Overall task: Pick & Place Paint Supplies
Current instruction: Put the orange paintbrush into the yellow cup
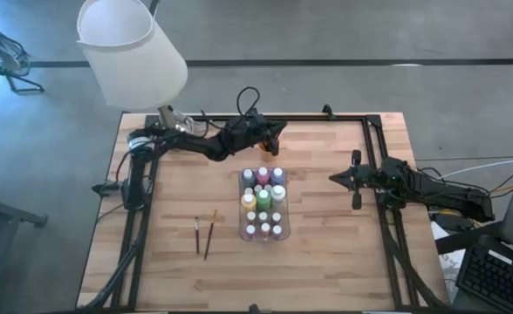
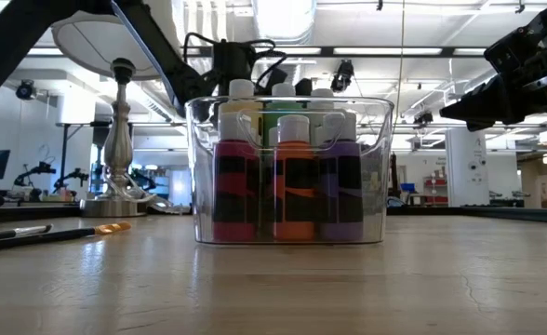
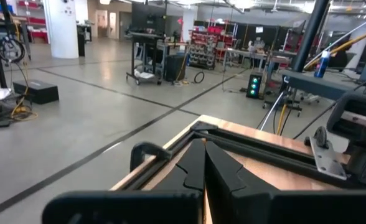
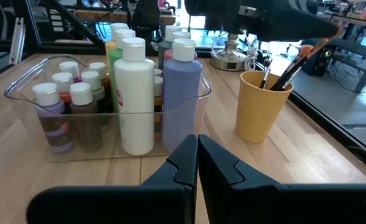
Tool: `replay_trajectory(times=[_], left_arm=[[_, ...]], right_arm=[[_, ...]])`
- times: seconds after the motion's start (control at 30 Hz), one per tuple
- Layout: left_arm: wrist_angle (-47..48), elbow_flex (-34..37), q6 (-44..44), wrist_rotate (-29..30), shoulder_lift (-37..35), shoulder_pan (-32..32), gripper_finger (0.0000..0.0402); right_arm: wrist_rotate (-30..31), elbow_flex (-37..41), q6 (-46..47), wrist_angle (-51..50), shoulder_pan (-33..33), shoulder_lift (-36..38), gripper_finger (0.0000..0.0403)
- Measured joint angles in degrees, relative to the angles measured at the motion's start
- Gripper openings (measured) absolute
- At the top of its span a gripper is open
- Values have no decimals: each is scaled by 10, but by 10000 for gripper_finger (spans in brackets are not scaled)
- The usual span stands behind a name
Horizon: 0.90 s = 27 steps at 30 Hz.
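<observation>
A clear tray (image 1: 263, 234) at mid-table holds several paint bottles (image 4: 136, 93) standing upright on their bases. Two paintbrushes (image 1: 204, 234) lie flat on the table to the tray's near left. Beyond the tray stands a yellow-orange cup (image 4: 261, 106), with more brushes (image 4: 289, 71) leaning on its rim. My left gripper (image 1: 280, 131) is shut near the table's far edge, above the cup, pointing level; a paintbrush is held by its tip between its fingers (image 3: 203, 149). My right gripper (image 1: 333, 178) is shut with nothing in it, to the right of the tray and pointing at it (image 4: 195, 142).
A lamp with a white shade (image 1: 130, 52) stands at the far left corner, and its metal base (image 2: 115, 200) shows in the low view. Black frame rails (image 1: 326, 118) run along the table's edges. Bare wood lies in front of the tray and on its right.
</observation>
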<state>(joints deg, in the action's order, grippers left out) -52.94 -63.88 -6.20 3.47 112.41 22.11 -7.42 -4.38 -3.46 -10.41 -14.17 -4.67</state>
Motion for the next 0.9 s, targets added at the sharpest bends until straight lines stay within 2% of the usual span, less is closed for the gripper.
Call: replay_trajectory(times=[0.9], left_arm=[[62,15,-5,0,1,0,0]], right_arm=[[0,0,0,0,0,0,8]])
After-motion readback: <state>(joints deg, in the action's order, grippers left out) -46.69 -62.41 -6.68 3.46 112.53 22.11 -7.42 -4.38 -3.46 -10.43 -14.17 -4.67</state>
